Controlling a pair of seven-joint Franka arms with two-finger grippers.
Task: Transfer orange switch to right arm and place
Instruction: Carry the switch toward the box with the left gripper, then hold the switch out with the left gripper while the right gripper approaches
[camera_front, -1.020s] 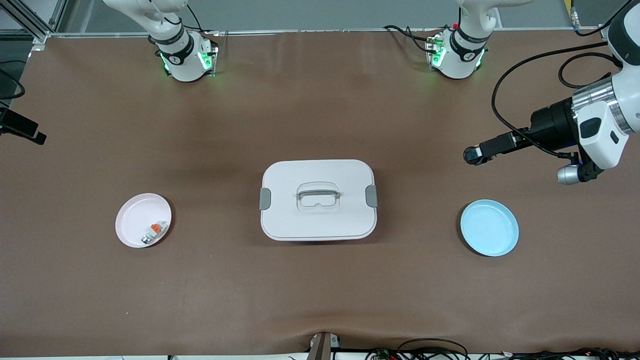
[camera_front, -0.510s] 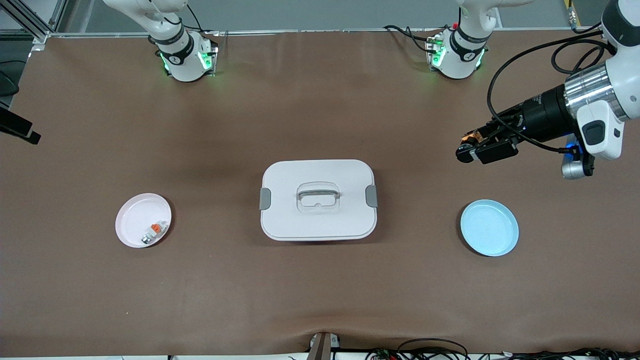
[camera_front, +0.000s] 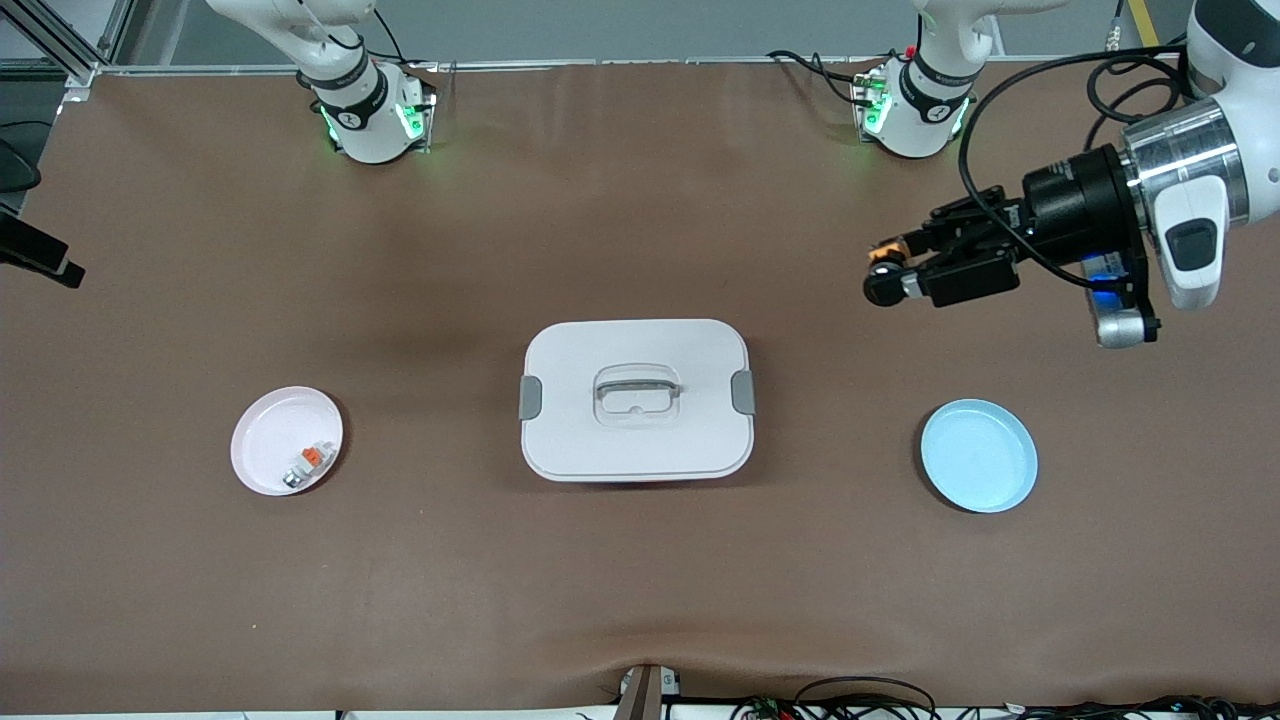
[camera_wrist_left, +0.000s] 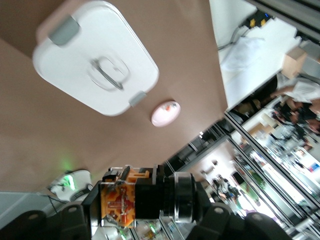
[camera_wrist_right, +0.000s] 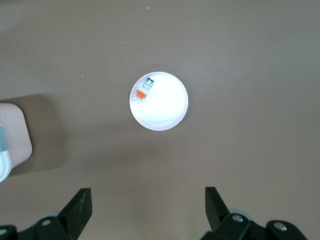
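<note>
Up above the bare brown table (camera_front: 640, 200), the left gripper (camera_front: 893, 272) is hanging toward the left arm's end, its fingers clamped together on the orange switch (camera_front: 884, 268). Meanwhile the right gripper (camera_wrist_right: 148, 206) is hovering over the pink plate (camera_front: 265, 440), its fingers spread wide apart and holding nothing. A white-and-silver part with an orange tab (camera_front: 306, 463) is lying on that plate. A white lidded box (camera_front: 637, 400) is sitting mid-table, a blue plate (camera_front: 978, 455) toward the left arm's end.

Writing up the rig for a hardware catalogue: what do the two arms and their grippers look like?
Both arms are white with black joint bands and green-lit bases. The left arm has a silver wrist ring, looping black cables and a black left gripper. The right gripper shows two black fingers.
</note>
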